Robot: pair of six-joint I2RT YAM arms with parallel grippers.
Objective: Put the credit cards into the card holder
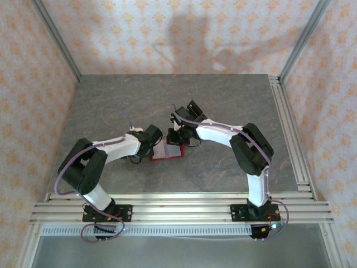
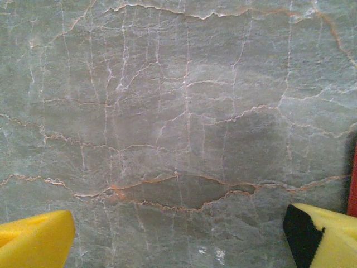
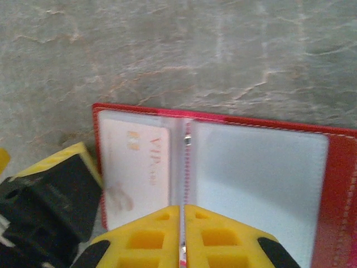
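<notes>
The red card holder [image 3: 334, 184] lies open on the table, pale inside up. One pinkish credit card [image 3: 136, 167] marked VIP sits in its left pocket; the right pocket [image 3: 256, 178] looks plain and pale. A second card is not visible. My right gripper [image 3: 182, 207] is shut over the holder's middle, with nothing pinched between its yellow fingers, in line with the spine. My left gripper [image 2: 178, 220] is open over bare table just left of the holder, whose red edge [image 2: 352, 184] shows beside it. From above, both grippers meet at the holder [image 1: 167, 152].
The left gripper's black and yellow finger [image 3: 50, 190] stands close against the holder's left edge. Grey marbled tabletop [image 1: 223, 106] stretches all round, bounded by aluminium rails [image 1: 290, 128] on the right and at the front.
</notes>
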